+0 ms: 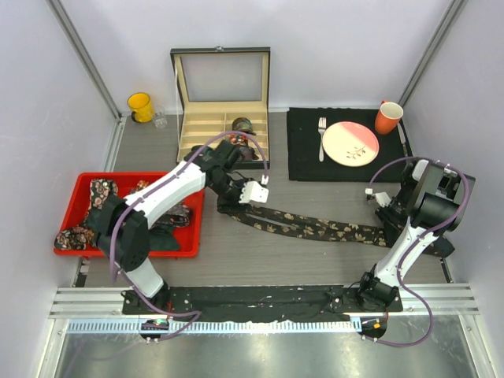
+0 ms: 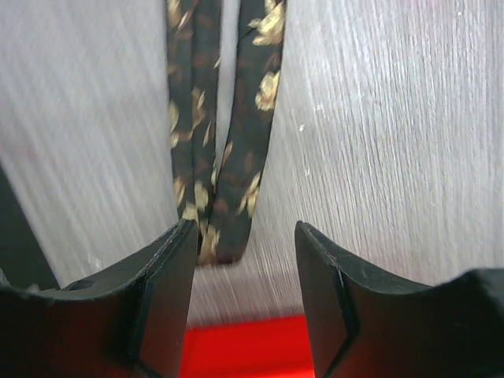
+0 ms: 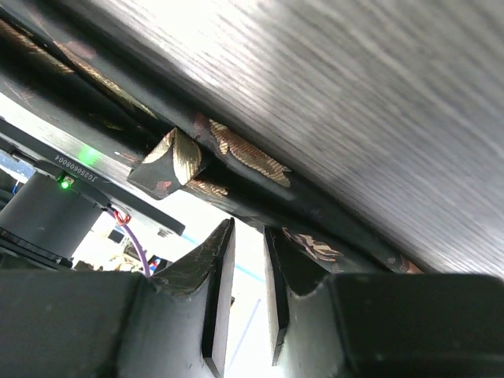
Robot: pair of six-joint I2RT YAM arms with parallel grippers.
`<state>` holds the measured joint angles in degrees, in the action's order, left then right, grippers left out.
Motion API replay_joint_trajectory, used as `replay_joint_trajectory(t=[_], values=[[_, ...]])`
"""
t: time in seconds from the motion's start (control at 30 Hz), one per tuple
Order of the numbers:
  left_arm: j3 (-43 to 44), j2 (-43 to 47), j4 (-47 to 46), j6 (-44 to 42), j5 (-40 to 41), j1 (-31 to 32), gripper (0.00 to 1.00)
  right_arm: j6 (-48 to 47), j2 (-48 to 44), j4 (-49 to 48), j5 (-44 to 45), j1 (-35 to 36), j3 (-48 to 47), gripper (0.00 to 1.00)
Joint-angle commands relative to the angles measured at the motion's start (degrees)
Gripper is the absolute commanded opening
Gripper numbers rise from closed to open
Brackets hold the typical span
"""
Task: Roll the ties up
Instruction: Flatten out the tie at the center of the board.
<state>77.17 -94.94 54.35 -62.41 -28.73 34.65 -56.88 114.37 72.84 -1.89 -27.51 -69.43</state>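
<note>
One floral tie (image 1: pixel 315 228) lies stretched across the table from the centre to the right. In the left wrist view it (image 2: pixel 256 142) shows as a doubled strip whose folded end sits just ahead of my left finger (image 2: pixel 157 291). My left gripper (image 1: pixel 256 191) (image 2: pixel 246 228) hovers over that end, open and empty. My right gripper (image 1: pixel 383 211) (image 3: pixel 248 232) is at the tie's right end (image 3: pixel 236 150), its jaws a narrow gap apart with nothing between them. More ties (image 1: pixel 102 193) lie heaped in the red tray (image 1: pixel 134 252). Several rolled ties sit in the box (image 1: pixel 201 130).
The open compartment box stands at the back centre. A yellow mug (image 1: pixel 140 106) and a small glass (image 1: pixel 161 120) are at the back left. A black mat (image 1: pixel 303 161) at the back right carries a plate (image 1: pixel 350 143), a fork (image 1: pixel 321 138) and an orange cup (image 1: pixel 388 116).
</note>
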Motion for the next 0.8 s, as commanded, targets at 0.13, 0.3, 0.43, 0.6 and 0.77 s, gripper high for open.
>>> replay_joint_trajectory(t=[0.13, 0.3, 0.43, 0.6, 0.77], values=[[-2.2, -6.8, -9.8, -2.6, 2.5, 6.7, 0.58, -2.2, 0.7, -9.8, -3.1, -0.3, -1.4, 0.28], [-2.2, -9.9, -12.8, -1.6, 2.8, 9.8, 0.59, -2.3, 0.7, -9.6, -3.1, -0.3, -1.2, 0.28], [-3.6, -12.0, -14.1, -1.2, 3.4, 11.7, 0.58, -2.6, 0.8, -10.2, -2.6, -0.2, -0.5, 0.29], [-6.8, -12.7, -16.9, -0.1, 5.9, 13.7, 0.48, -3.3, 1.0, -11.6, -1.2, -0.1, 0.4, 0.29], [-7.6, -11.9, -18.9, 3.2, 6.8, 13.8, 0.29, -4.1, 1.9, -12.5, 0.0, -0.1, 0.3, 0.29]])
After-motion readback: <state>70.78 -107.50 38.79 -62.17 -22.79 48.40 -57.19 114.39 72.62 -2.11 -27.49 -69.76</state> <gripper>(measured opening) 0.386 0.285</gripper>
